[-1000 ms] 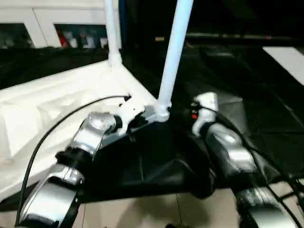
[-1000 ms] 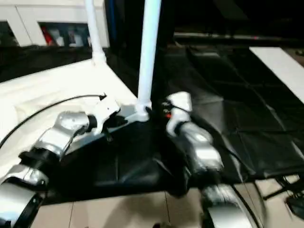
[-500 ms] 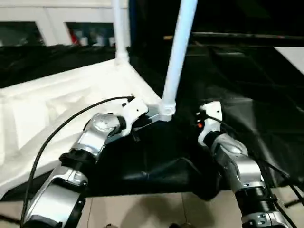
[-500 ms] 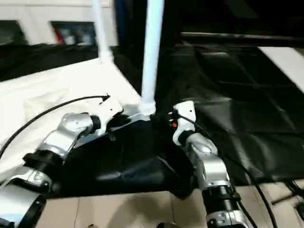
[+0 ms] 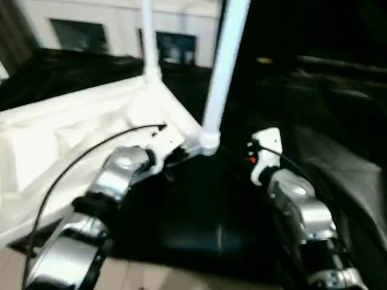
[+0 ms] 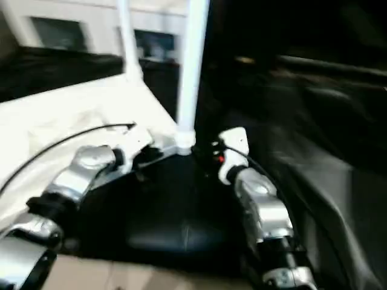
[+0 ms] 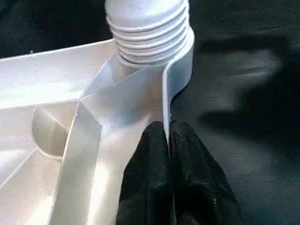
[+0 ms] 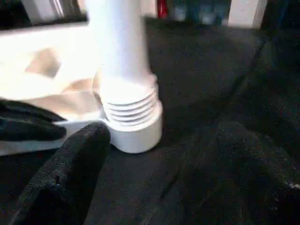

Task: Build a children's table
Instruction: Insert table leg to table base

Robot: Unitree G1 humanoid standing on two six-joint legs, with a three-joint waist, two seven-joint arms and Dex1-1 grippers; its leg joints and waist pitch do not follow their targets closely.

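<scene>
— How many legs are up so far?

— Two that I can see. The table top (image 5: 72, 130) lies upside down on black sheeting (image 5: 338, 151), ribbed side up, and two white legs stand straight up out of its corner sockets: the near leg (image 5: 224, 66) at the corner closest to the arms, the far leg (image 5: 148, 36) at the next corner further back.

— And the two tools?

— The left tool (image 7: 168, 140) has its two black fingers pinched together on the thin rim of the top, right beside the socket that carries the near leg. You can see the threaded collar (image 7: 147, 33) of that leg just beyond the fingertips.

— So it grips the top, not the leg?

— The rim of the top, yes. The right tool (image 5: 257, 158) sits on the other side of the near leg, close to its base, with its fingers spread wide and nothing between them. One black finger (image 8: 70, 168) shows near the socket (image 8: 133, 133), not touching it as far as I can tell.

— Anything behind?

— A white cabinet (image 5: 121, 24) with dark openings along the back
</scene>
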